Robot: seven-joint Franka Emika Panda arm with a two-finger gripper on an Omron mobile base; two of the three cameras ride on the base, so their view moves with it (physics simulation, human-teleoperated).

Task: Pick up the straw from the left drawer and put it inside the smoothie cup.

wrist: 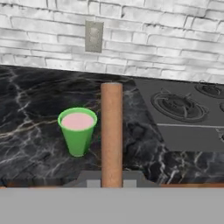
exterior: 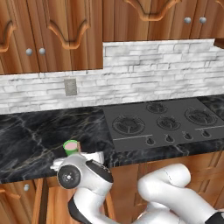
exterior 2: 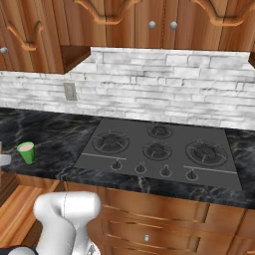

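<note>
tool point(wrist: 111, 183) clamps straw point(wrist: 111, 131) | upright | beside smoothie cup point(wrist: 77, 130)

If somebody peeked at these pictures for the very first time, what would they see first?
Probably the bright smoothie cup, green with pink inside, standing alone on the dark marble counter. In the hand view a brownish straw stands upright just right of the cup, rising from the gripper at the bottom of that picture. Farther right lies the black stove with its round burners, below the white brick wall.
</note>
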